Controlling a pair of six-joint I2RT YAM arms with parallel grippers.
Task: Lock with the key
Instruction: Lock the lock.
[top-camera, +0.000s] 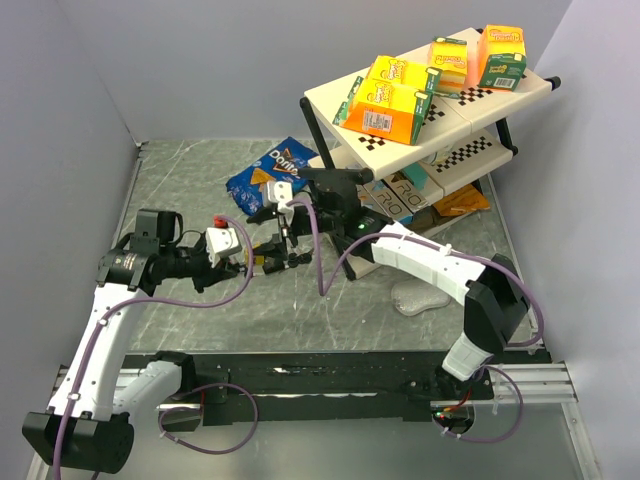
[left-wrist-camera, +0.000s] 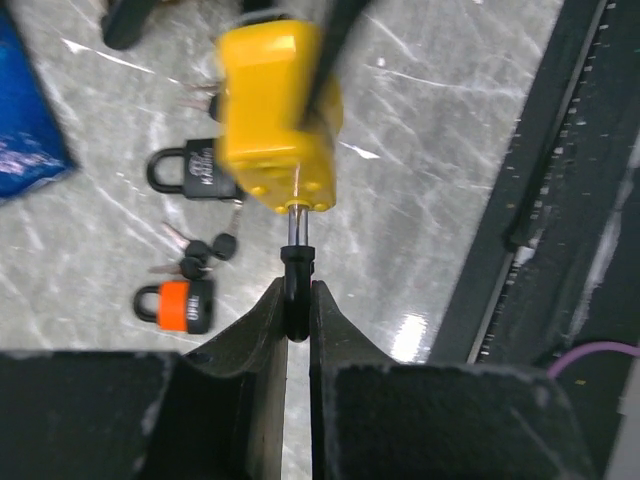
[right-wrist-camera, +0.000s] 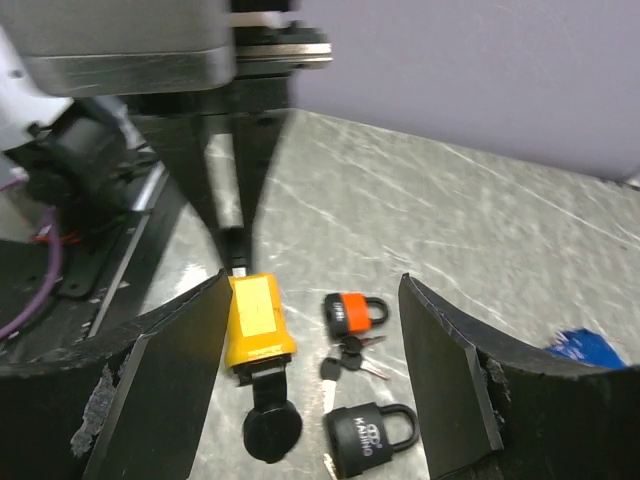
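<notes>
Far left, bare grey marbled table (top-camera: 180, 190) runs to the wall, so I have room there. My left gripper (left-wrist-camera: 297, 300) is clenched on the key (left-wrist-camera: 296, 262), its blade in the base of the yellow padlock (left-wrist-camera: 278, 115), which is raised off the table. Below lie a black padlock (left-wrist-camera: 190, 172) and an orange padlock (left-wrist-camera: 178, 305). My right gripper (right-wrist-camera: 312, 285) is released, jaws wide around the yellow padlock. A shelf rack (top-camera: 440, 100) crowds the far right corner.

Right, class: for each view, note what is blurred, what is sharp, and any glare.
Left wrist: yellow padlock blurred, key sharper, white glare on the table. Right wrist: orange padlock and black padlock crisp. Top external: evenly lit, sharp throughout.
</notes>
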